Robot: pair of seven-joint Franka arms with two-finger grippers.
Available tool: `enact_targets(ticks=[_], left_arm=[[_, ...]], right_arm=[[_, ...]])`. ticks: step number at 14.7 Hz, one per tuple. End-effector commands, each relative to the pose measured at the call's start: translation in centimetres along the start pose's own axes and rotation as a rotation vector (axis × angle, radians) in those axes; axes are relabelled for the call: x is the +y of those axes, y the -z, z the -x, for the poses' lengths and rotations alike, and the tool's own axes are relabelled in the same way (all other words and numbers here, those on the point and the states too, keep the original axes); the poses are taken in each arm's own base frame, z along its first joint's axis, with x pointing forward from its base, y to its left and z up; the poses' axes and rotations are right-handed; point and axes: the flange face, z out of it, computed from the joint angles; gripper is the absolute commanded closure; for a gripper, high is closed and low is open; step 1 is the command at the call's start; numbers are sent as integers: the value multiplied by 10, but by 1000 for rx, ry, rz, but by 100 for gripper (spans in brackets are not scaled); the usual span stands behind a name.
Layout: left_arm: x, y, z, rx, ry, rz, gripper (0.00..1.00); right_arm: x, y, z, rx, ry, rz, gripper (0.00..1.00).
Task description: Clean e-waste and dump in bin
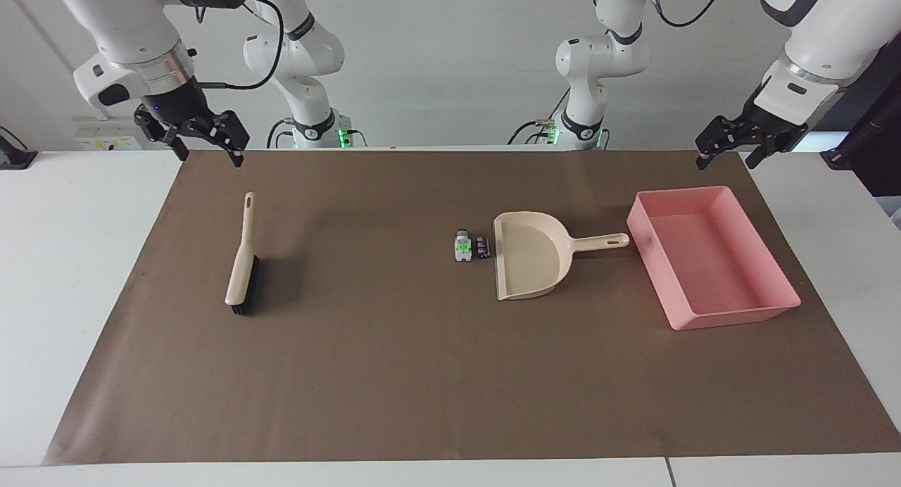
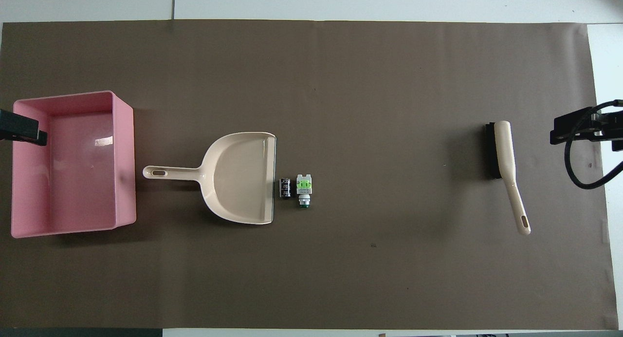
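You are at the very start: nothing is swept and nothing is in the bin (image 1: 760, 311) yet. The e-waste (image 1: 471, 248), a white-grey piece with a green patch and a black block touching or just beside it, lies on the brown mat near the middle of the table, right at the open lip of the dustpan (image 1: 528, 262), whose handle points toward the bin. The pink bin stands bare inside, at the left arm's end of the table, close to that short edge. The brush (image 1: 243, 262) lies untouched toward the right arm's end, well apart from the waste. Your left hand (image 1: 726, 157) hangs spread and holding nothing over the corner of the mat by the bin; your right hand (image 1: 208, 151) hangs likewise spread and unladen over the edge of the mat at the right arm's end, off to the side of the brush. Everything remains for you: take up brush and dustpan, sweep both bits in, tip them into the bin.
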Motion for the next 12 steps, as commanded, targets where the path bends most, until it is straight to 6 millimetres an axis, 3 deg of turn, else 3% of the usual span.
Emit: enact_targets(ticks=[1,9,11,12], left_arm=[[-2,1,9,6,16,-30,2],[-2,1,8,13,-1,-72,2],[5,-5,10,29,-79,-69,2],[14,-10,11,27,-156,-71,2]], right_arm=[[4,1,3,0,16,-15,0],[4,-10,5,-4,17,-15,0],[15,-26,11,0,11,-16,0],[29,-46,18,0,15,-19,0]])
